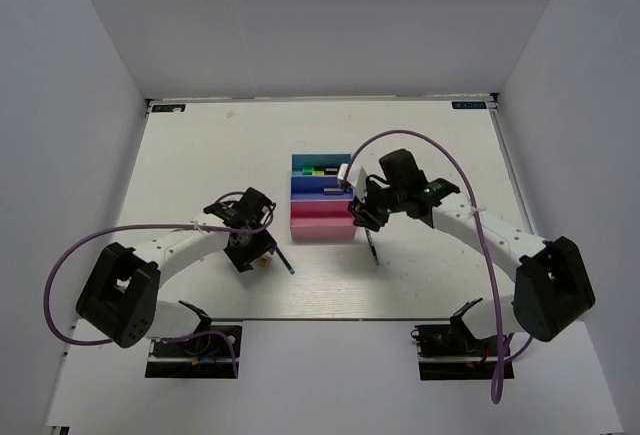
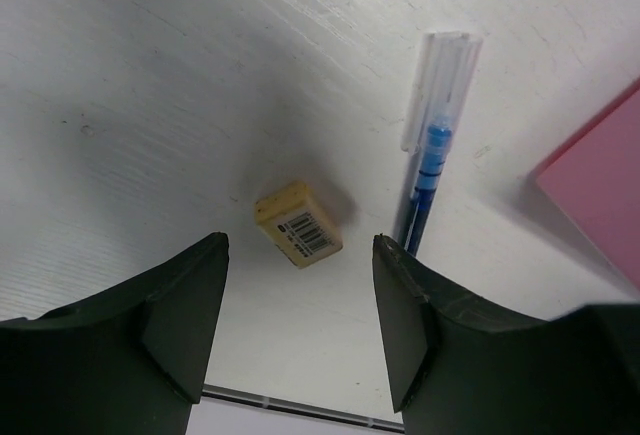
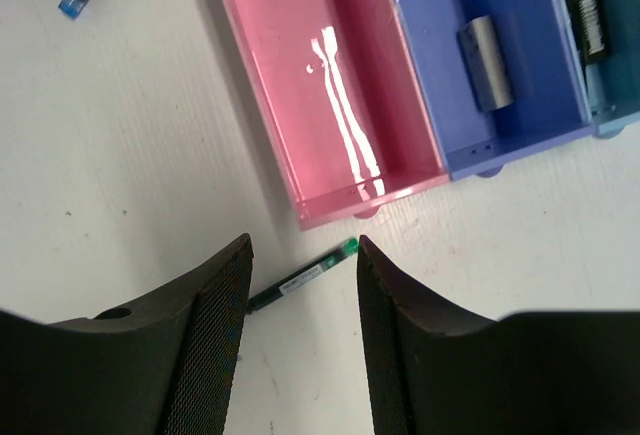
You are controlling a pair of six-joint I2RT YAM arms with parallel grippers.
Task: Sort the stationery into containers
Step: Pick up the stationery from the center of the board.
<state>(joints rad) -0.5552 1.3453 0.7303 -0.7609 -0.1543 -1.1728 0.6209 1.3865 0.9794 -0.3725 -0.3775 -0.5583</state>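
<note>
Right wrist view showed a grey eraser in the blue tray, the pink tray bare, the green pen at its 6 o'clock, the blue pen unsorted, and the left pincer and right pincer both spread apart.

Table: white, faintly grained surface.
Trays: teal tray, blue tray and pink tray, touching in a row at mid-table.
Tan eraser: barcode label up, just beside the blue pen.
Dark-green pen: near the pink tray's corner.
</note>
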